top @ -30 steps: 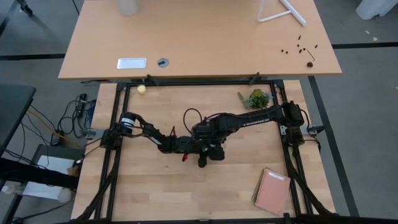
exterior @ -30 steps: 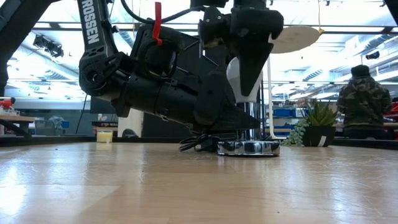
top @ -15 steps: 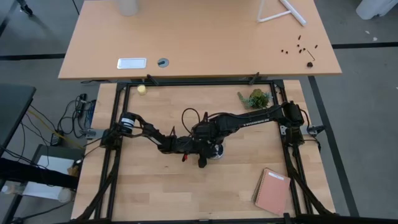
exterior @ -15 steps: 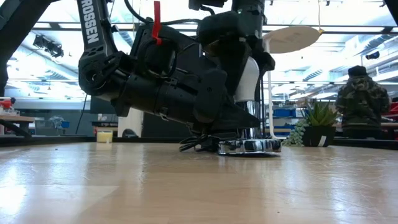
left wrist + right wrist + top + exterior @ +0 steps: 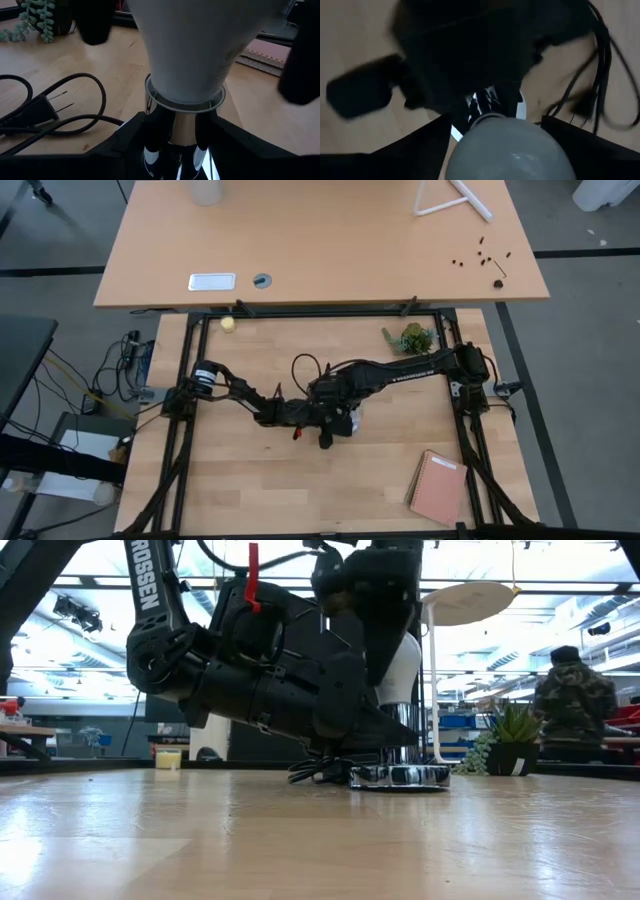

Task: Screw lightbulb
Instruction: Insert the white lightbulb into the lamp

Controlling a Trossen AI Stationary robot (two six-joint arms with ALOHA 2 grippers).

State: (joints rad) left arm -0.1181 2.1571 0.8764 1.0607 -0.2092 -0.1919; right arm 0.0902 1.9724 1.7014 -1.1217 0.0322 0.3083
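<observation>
Though my arms hide most of it, one lightbulb (image 5: 402,670) stands upright in one socket (image 5: 400,776) — my left gripper (image 5: 175,145) clamps the socket stem, my right gripper (image 5: 385,630) straddles the bulb — grip unclear.

White capitals on the dark arm link (image 5: 148,585) in the low view read "ROSSEN", the first letter cut off; nothing else is legible.

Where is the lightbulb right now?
The lightbulb stands upright in the silver socket at mid-table, between both grippers, the plant behind.
</observation>
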